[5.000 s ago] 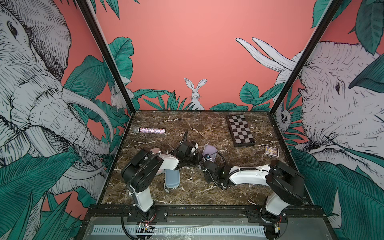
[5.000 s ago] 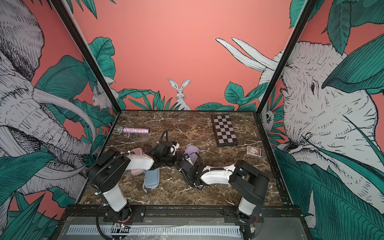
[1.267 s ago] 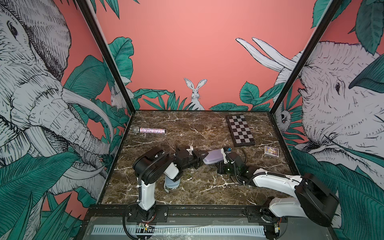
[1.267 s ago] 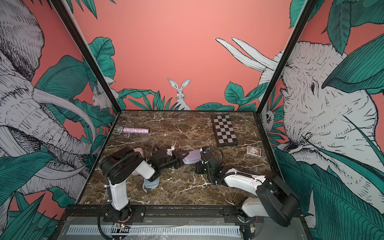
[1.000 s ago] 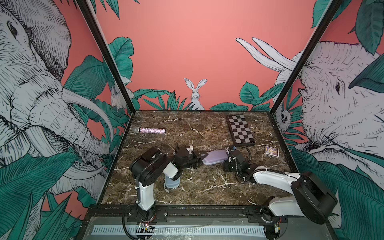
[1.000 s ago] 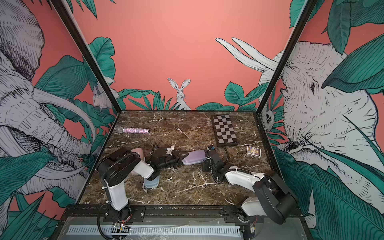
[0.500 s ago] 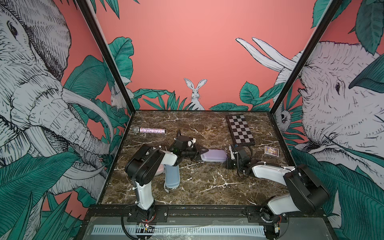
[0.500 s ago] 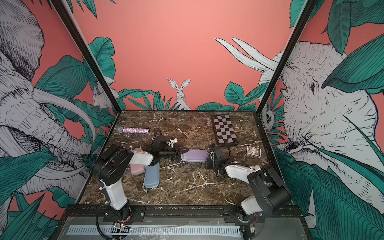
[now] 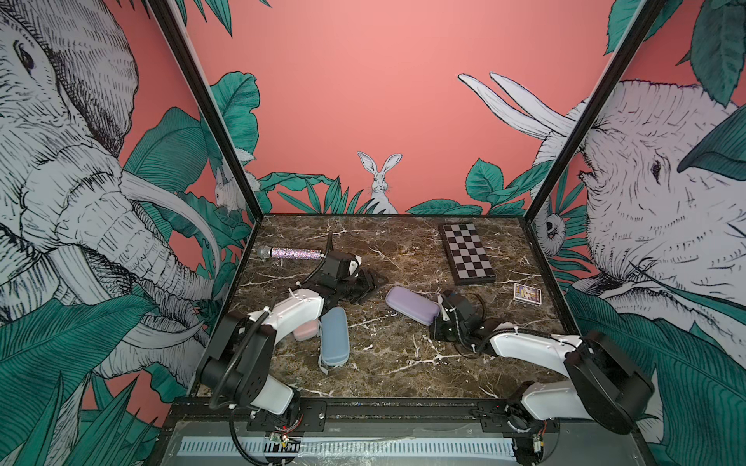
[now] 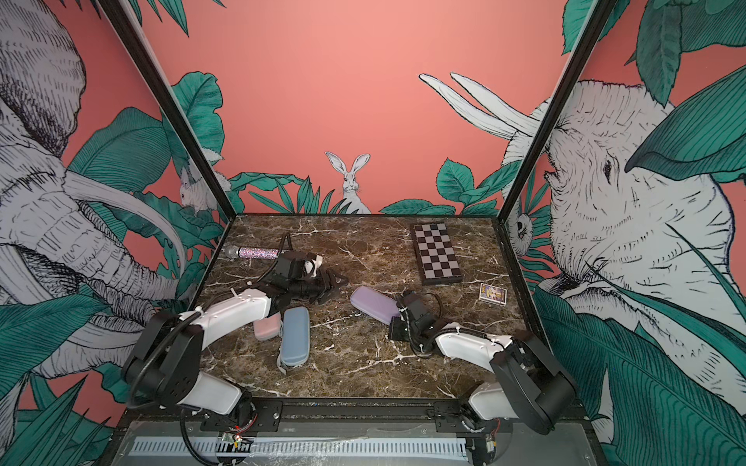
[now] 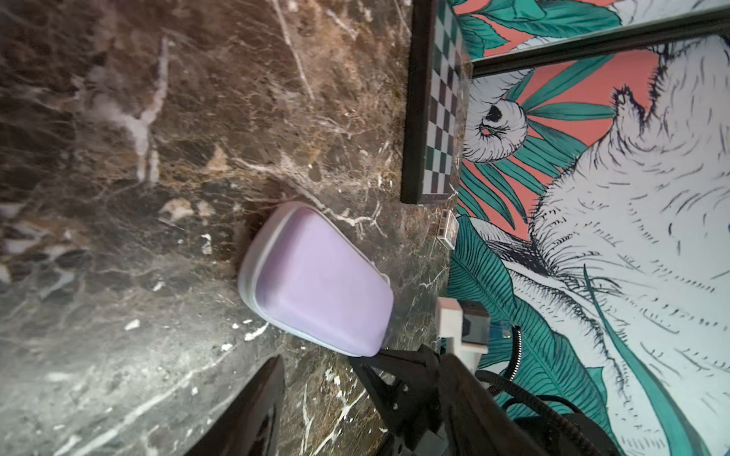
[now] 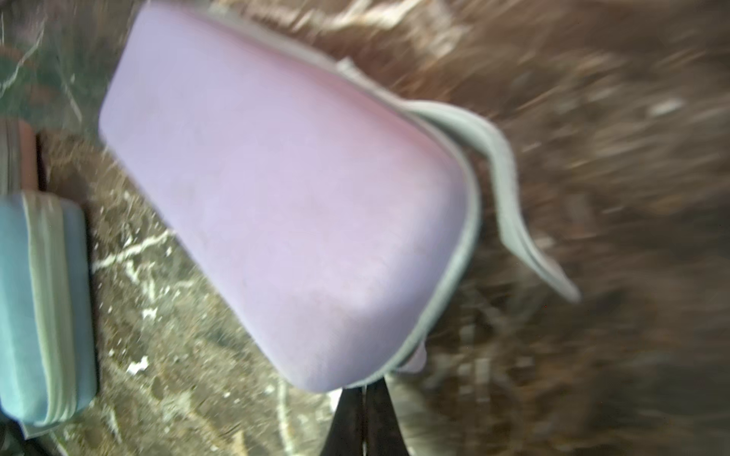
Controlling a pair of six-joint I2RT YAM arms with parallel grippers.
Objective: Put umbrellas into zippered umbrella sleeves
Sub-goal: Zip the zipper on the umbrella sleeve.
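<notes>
Lying closed on the dark veined marble surface (image 9: pixel 403 363), just toward 3 o'clock from its centre, the lilac oblong hard-shell zippered umbrella sleeve (image 9: pixel 411 305) points its ends at 10 and 4 o'clock. No umbrella shows, and whether one is inside cannot be told.

The right claw (image 12: pixel 362 396) is pressed shut at the sleeve's 4 o'clock end, beside a small lilac zip tab (image 12: pixel 418 357) and a loose grey strap (image 12: pixel 505 185). Whether it pinches anything is hidden. The left claw (image 9: pixel 369 284) gapes wide and empty at the sleeve's 10 o'clock, near but apart.

Risks, as judged:
- With nothing bracing the sleeve, a pull on the zip would likely drag or swing the whole shell across the smooth stone.
- The strap could snag in the claw.

The blue closed sleeve (image 9: pixel 334 337) and pink closed sleeve (image 9: pixel 304 331) lie side by side at 8 o'clock.

No brand or label reads on any sleeve. The small printed card box (image 9: pixel 527 293) at 3 o'clock carries print too small to read. The chequered board (image 9: pixel 466 254) at 1 o'clock and the glittery microphone (image 9: pixel 296 253) at 11 o'clock show no writing.
</notes>
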